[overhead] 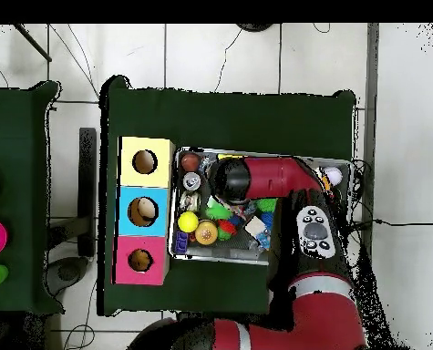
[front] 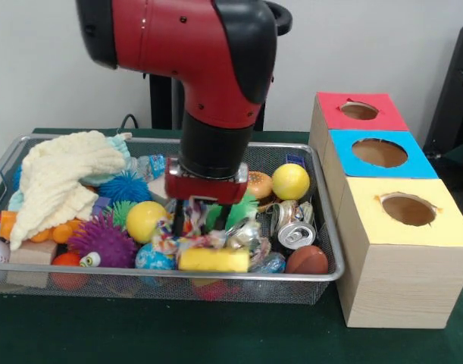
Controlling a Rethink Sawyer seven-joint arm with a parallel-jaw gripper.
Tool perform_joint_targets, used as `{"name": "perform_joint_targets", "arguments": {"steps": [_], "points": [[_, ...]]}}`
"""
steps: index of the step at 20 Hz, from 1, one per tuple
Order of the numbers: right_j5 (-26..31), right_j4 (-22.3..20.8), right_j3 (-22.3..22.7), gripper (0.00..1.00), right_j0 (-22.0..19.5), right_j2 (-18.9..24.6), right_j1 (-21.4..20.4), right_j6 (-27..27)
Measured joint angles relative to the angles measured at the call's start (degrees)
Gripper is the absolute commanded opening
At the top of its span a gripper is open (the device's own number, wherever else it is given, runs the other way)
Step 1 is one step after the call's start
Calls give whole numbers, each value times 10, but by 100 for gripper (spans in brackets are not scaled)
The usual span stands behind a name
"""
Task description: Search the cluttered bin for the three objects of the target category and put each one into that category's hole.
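The wire mesh bin (front: 292,290) is full of mixed toys; it also shows in the overhead view (overhead: 221,259). My gripper (front: 204,220) hangs from the red arm (front: 216,91) and is down among the clutter at the bin's middle front. It sits over a colourful rope toy (front: 178,239) and a yellow block (front: 214,260), in front of a green spiky toy (front: 242,208). Its tips are buried among the toys. In the overhead view the arm (overhead: 256,178) hides the gripper. The red-faced hole (front: 359,111) is on the far box, apart from the bin; it also shows in the overhead view (overhead: 139,261).
A blue-faced hole (front: 380,152) and a yellow-faced hole (front: 408,208) stand beside the bin. In the bin lie a cream cloth (front: 64,182), a yellow ball (front: 290,180), a crushed can (front: 295,231), a purple spiky ball (front: 102,241), a brown ball (front: 307,260) and a burger toy (front: 259,184).
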Motion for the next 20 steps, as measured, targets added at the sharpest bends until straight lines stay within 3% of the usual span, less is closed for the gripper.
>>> {"name": "perform_joint_targets", "arguments": {"steps": [10, 20], "points": [[42, -47, -121, 100, -14, 30, 7, -9], [50, -51, -134, 100, -14, 45, 8, -9]]}}
